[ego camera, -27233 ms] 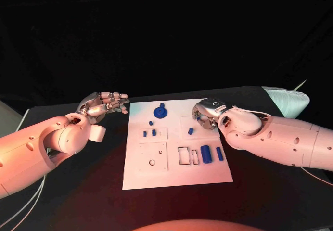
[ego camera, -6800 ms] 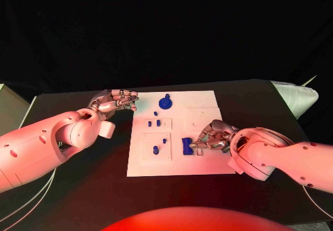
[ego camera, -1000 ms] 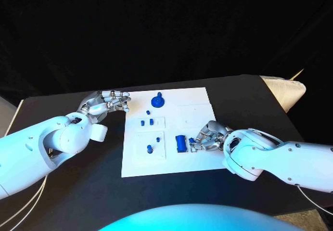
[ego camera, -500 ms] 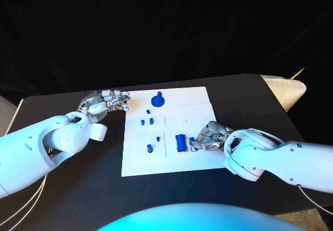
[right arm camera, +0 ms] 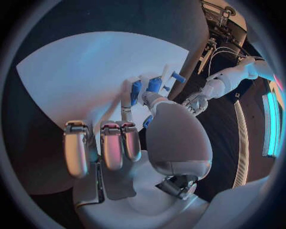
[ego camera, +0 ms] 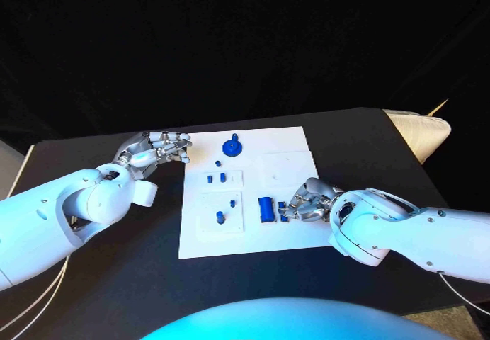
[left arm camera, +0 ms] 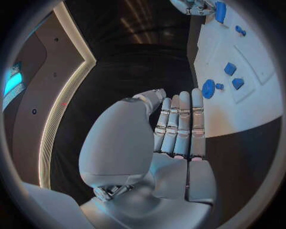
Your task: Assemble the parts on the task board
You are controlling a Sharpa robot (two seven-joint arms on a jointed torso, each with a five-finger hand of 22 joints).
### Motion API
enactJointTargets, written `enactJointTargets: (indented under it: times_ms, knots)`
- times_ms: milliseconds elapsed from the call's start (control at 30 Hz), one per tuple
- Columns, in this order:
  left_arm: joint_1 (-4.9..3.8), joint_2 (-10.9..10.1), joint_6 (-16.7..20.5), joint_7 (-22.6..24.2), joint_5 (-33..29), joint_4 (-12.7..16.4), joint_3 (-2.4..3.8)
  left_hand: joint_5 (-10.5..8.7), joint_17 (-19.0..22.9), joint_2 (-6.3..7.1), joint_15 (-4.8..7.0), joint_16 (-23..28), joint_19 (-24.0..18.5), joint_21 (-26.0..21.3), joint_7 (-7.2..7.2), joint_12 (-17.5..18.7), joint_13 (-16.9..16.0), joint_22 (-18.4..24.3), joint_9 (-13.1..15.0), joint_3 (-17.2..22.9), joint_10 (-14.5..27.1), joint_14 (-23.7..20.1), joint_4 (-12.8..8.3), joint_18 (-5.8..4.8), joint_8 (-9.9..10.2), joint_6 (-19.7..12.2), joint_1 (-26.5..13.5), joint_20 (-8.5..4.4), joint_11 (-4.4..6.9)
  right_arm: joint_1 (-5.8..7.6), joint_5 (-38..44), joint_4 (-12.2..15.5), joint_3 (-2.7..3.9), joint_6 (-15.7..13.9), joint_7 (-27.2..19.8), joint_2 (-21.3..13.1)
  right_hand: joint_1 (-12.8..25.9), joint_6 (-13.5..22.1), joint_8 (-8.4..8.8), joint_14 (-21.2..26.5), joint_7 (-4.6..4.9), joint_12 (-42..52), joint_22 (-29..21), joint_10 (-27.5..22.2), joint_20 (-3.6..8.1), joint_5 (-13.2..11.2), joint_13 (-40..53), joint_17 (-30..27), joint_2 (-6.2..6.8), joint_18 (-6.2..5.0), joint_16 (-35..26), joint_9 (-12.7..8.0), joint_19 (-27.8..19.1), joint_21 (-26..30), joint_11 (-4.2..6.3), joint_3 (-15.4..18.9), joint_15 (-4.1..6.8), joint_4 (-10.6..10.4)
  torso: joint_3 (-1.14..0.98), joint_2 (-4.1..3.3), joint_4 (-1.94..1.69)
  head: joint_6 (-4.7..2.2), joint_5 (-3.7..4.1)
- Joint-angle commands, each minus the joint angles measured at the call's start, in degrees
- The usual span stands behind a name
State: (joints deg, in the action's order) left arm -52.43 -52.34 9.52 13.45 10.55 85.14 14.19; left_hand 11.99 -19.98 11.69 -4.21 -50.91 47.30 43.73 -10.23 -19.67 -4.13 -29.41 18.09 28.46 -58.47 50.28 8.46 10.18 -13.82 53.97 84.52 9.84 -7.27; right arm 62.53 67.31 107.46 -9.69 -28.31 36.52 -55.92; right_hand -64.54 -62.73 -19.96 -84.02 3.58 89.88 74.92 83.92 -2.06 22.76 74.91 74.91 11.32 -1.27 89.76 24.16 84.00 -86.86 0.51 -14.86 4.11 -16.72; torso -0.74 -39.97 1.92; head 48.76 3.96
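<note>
The white task board point(ego camera: 250, 237) lies mid-table. A round blue part with a knob point(ego camera: 233, 148) sits at its far edge, with three small blue pegs point(ego camera: 215, 178) below it and two more blue parts point(ego camera: 224, 212) in the left square plate. A blue cylinder point(ego camera: 266, 208) lies near the board's middle. My right hand point(ego camera: 309, 201) is beside it, thumb and a finger closed on a narrow blue part point(ego camera: 283, 207) point(right arm camera: 136, 91). My left hand point(ego camera: 158, 149) point(left arm camera: 178, 129) hovers off the board's far left corner, fingers straight and together, holding nothing.
A pale ribbed object point(ego camera: 416, 133) lies at the table's far right corner. Black table surface surrounds the board on all sides. The left wrist view shows the board point(left arm camera: 262, 95) and my right hand point(left arm camera: 193, 5) far off.
Nothing has visibly moved in the last second. Since the oldest frames, my right hand has moved from the board's far right to the cylinder near its middle.
</note>
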Motion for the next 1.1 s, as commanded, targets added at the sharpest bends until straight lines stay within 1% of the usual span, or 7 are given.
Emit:
enactJointTargets:
  times_ms: [33,133,233,367,467,900,1100]
  knots:
    - [-0.01,0.01,-0.71,0.24,-0.34,0.13,0.04,0.38,-0.1,-0.23,-0.08,0.37,0.4,-0.36,-0.1,0.19,-0.07,0.05,0.08,0.03,-0.35,0.43,0.45,0.21,0.19,0.42,-0.29,-0.03,-0.1,-0.06,0.32,0.14,-0.01,0.85,-0.17,-0.02,0.54,-0.19,-0.36,-5.98,-0.28,0.12,14.26,6.08,0.6,-0.37,15.09,15.09,0.04,0.66,0.24,0.06,5.54,0.08,0.4,0.54,0.41,-0.05,-0.01,0.02,-0.02,0.0,-0.05]
    - [-0.01,0.0,-0.69,0.22,-0.34,0.13,0.04,0.38,-0.1,-0.23,-0.08,0.37,0.4,-0.36,-0.1,0.19,-0.07,0.05,0.08,0.03,-0.35,0.43,0.45,0.21,0.19,0.42,-0.29,-0.03,-0.1,-0.06,0.46,0.03,-0.01,1.22,-0.42,-0.23,0.37,-0.04,-0.41,-5.98,-0.31,0.12,14.19,6.08,0.61,-1.09,15.09,15.09,0.28,0.61,0.24,0.07,5.5,0.35,0.4,1.18,0.43,0.1,0.01,0.03,-0.01,0.0,-0.05]
    - [-0.01,-0.01,-0.67,0.17,-0.34,0.14,0.04,0.38,-0.1,-0.23,-0.08,0.37,0.4,-0.36,-0.1,0.19,-0.07,0.05,0.08,0.03,-0.35,0.43,0.45,0.21,0.19,0.42,-0.29,-0.03,-0.1,-0.06,0.71,-0.03,-0.01,2.35,-0.99,-0.72,-1.37,0.16,-0.59,-5.98,-0.31,0.12,14.13,6.08,0.64,-3.94,15.09,15.09,0.42,0.57,0.24,0.12,5.46,0.57,0.42,2.31,0.44,0.22,0.01,0.02,-0.03,-0.04,0.0]
    - [-0.01,-0.06,-0.62,0.12,-0.34,0.09,0.04,0.38,-0.1,-0.23,-0.08,0.37,0.4,-0.36,-0.1,0.19,-0.07,0.05,0.08,0.03,-0.35,0.43,0.45,0.21,0.19,0.42,-0.29,-0.03,-0.1,-0.06,0.4,0.17,-0.01,4.68,-3.08,-1.92,-4.86,0.61,-0.83,-5.98,-0.08,0.12,13.9,6.08,0.53,-11.74,15.09,15.09,0.16,0.4,0.24,0.1,5.31,1.46,0.22,7.41,0.29,0.03,-0.03,0.03,-0.01,-0.02,-0.09]
    - [-0.01,-0.04,-0.58,0.09,-0.35,-0.06,0.04,0.41,-0.12,-0.29,-0.08,0.39,0.42,-0.46,-0.09,0.26,-0.07,0.11,0.1,0.06,-0.33,0.41,0.53,0.21,0.24,0.43,-0.32,-0.02,-0.1,-0.06,-0.05,0.43,-0.01,5.47,-4.43,-2.52,-5.29,0.65,-0.97,-5.98,-0.03,0.12,13.9,6.08,0.5,-13.79,15.09,15.09,-0.2,0.4,0.24,0.06,5.31,1.49,0.18,9.66,0.25,-0.09,-0.06,0.02,0.08,-0.07,-0.21]
    - [-0.01,0.16,-0.64,0.07,-0.36,-0.25,0.04,0.41,-0.12,-0.29,-0.08,0.39,0.42,-0.46,-0.09,0.26,-0.07,0.11,0.1,0.06,-0.33,0.41,0.53,0.21,0.24,0.43,-0.32,-0.02,-0.1,-0.06,-0.15,-0.05,0.0,6.34,-5.04,-2.83,-6.8,0.76,-1.25,-5.98,-0.16,0.12,14.0,6.08,0.55,-12.97,15.09,15.09,-2.38,0.47,0.24,-0.01,5.37,1.12,0.28,12.33,0.33,0.13,-0.07,-0.03,0.03,0.02,0.02]
    - [-0.01,0.31,-0.67,0.29,-0.44,-0.22,0.04,0.4,-0.14,-0.32,-0.09,0.4,0.45,-0.55,-0.09,0.32,-0.07,0.16,0.11,0.06,-0.33,0.4,0.6,0.22,0.28,0.43,-0.35,-0.01,-0.1,-0.06,-1.32,-0.72,0.01,3.52,-7.54,-3.17,-7.16,1.03,-1.14,-5.98,0.0,0.12,13.85,6.08,0.55,-12.34,15.09,15.09,-2.15,0.35,0.24,-0.12,5.28,1.73,0.17,12.77,0.27,-0.05,0.04,0.1,-0.01,-0.12,0.08]
